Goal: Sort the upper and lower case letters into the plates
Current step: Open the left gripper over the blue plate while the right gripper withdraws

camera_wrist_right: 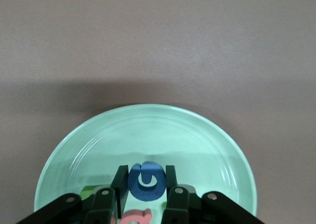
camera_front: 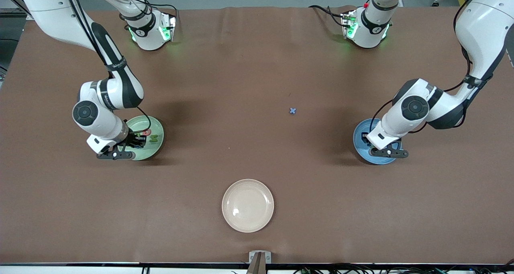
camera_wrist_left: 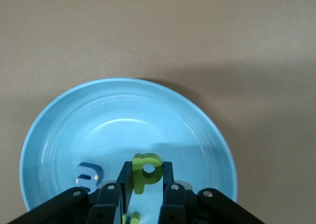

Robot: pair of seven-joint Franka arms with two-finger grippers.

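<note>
My left gripper [camera_wrist_left: 146,170] is shut on a green p [camera_wrist_left: 148,159], held low over the blue plate [camera_wrist_left: 74,115]. A blue letter [camera_wrist_left: 87,177] lies in that plate, and a green one [camera_wrist_left: 131,218] shows under the jaws. My right gripper [camera_wrist_right: 146,177] is shut on a blue G [camera_wrist_right: 146,187] just above the light green plate [camera_wrist_right: 98,135]. In that plate lie a red Q [camera_wrist_right: 136,217] and a green letter [camera_wrist_right: 89,191]. The front view shows the light green plate [camera_front: 157,147] with a green N [camera_front: 153,138], the blue plate [camera_front: 360,139], and a blue x [camera_front: 292,111] alone on the table.
A cream-white plate [camera_front: 247,205] sits nearer the front camera, midway between the two coloured plates. The brown table cloth [camera_front: 257,65] stretches between the arms. Both robot bases stand along the table's edge farthest from the front camera.
</note>
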